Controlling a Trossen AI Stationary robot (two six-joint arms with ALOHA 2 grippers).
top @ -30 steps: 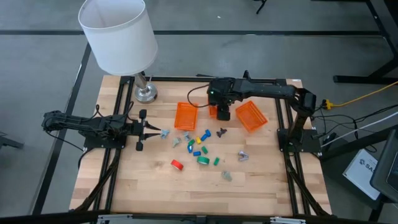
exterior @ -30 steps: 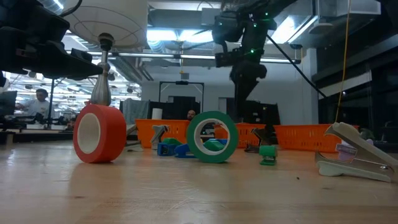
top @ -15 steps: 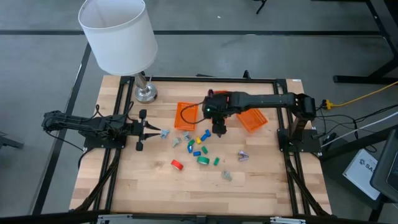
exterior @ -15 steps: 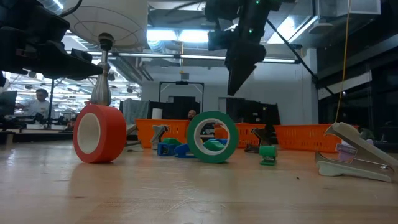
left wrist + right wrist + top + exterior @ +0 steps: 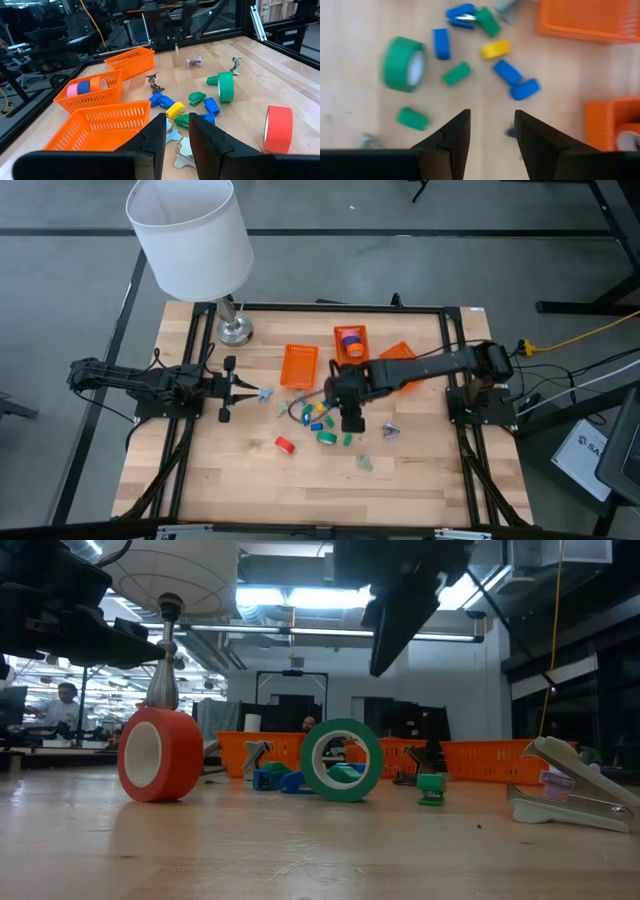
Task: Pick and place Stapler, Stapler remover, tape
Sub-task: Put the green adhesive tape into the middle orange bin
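- Your right end effector (image 5: 351,423) has moved from the baskets out over the pile; its fingers are apart and empty.
- Green tape (image 5: 327,438) sits at its seven o'clock on the desk (image 5: 250,470); grab that next.
- Left end effector (image 5: 262,393) waits at nine o'clock, fingers nearly together and empty.
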